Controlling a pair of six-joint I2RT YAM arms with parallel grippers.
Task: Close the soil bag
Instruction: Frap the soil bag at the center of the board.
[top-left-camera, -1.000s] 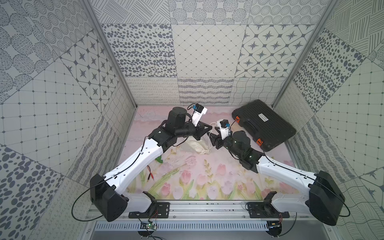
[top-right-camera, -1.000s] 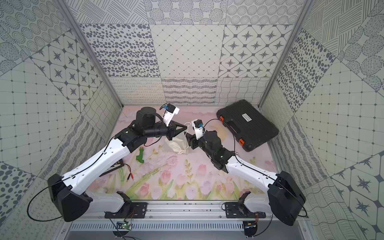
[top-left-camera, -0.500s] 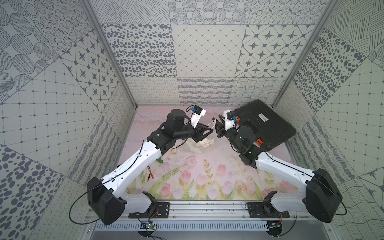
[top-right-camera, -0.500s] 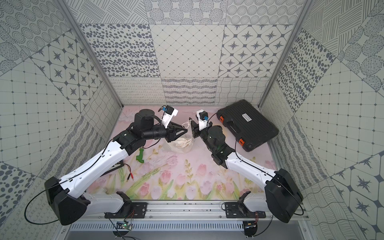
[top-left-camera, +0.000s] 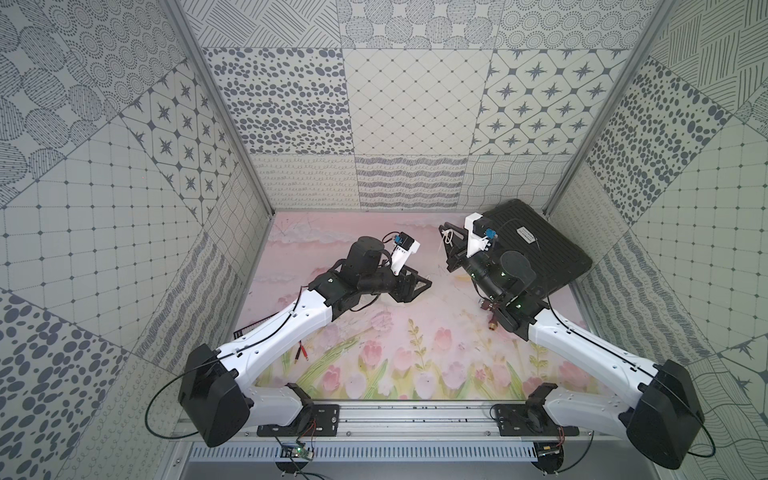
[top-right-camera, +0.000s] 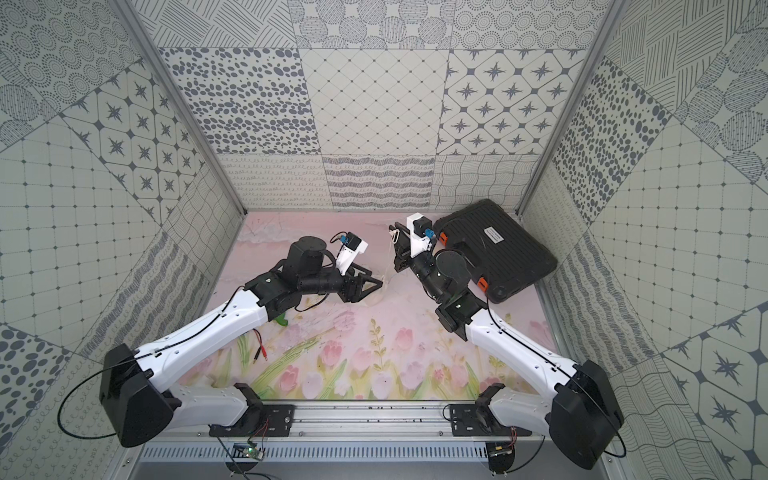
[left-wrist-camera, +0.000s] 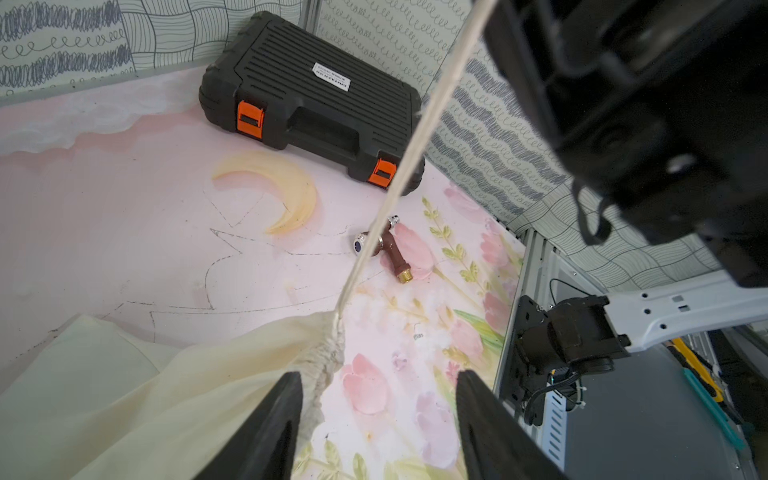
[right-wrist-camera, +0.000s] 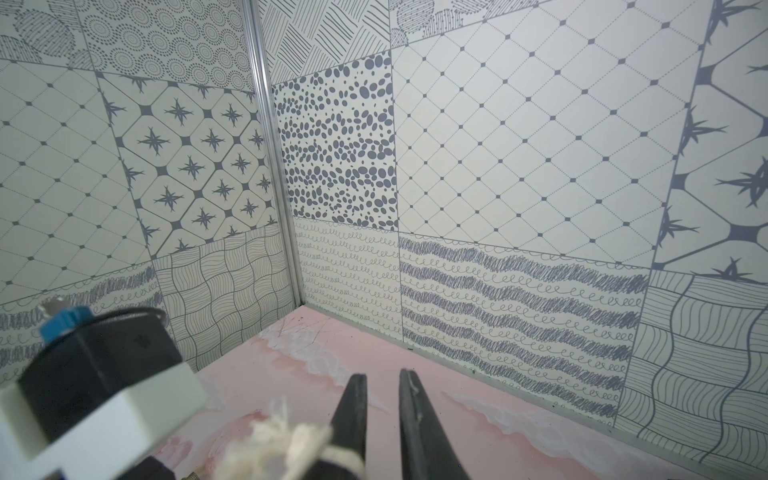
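Top views: overhead, downward — same surface (top-left-camera: 415, 340).
Left wrist: low, toward black case (left-wrist-camera: 307, 95).
Right wrist: low, toward wall corner (right-wrist-camera: 282, 208).

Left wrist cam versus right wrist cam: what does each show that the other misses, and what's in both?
Left wrist only: the soil bag, the open left gripper, the black case, a brown tap fitting. Right wrist only: the right gripper's fingertips, nearly together, and the spotted wall panel. Both: the cord, taut from the bag's neck in the left, its frayed end beside that gripper in the right; and the pink table mat.
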